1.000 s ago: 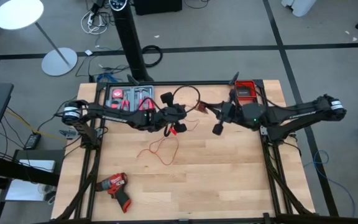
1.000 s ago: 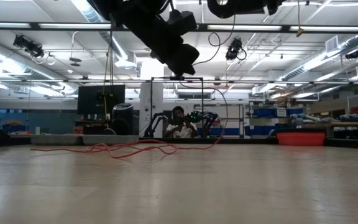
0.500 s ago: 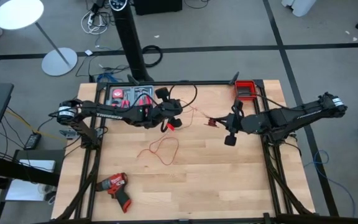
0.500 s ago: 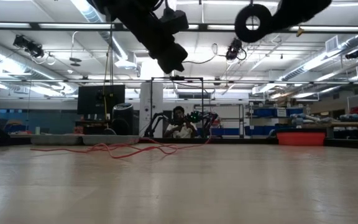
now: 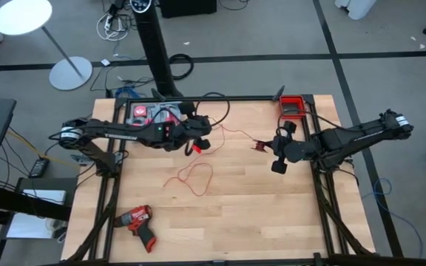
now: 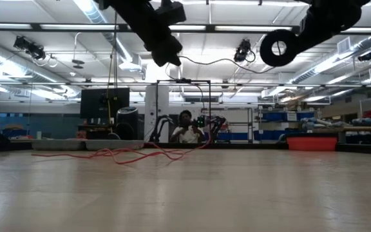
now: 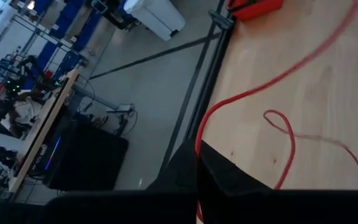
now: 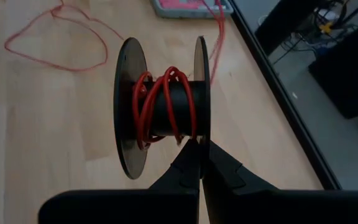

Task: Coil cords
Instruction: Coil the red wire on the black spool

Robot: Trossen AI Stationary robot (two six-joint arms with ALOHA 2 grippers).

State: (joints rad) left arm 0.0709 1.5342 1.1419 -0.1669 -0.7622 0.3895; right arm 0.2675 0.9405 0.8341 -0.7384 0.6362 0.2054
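Right end effector [image 8: 199, 163] clamped on a black spool [image 8: 163, 107] wound with red wire [image 5: 194, 174], held above the counter [image 5: 272, 214]. Left end effector [image 5: 198, 142] closed on the wire, the rest looped loosely on the counter.

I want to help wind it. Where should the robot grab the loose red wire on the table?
Probably the loose loop of the red wire lying flat on the wooden table. Come straight down from above: it is thin, lies flat, and nothing sits over it.
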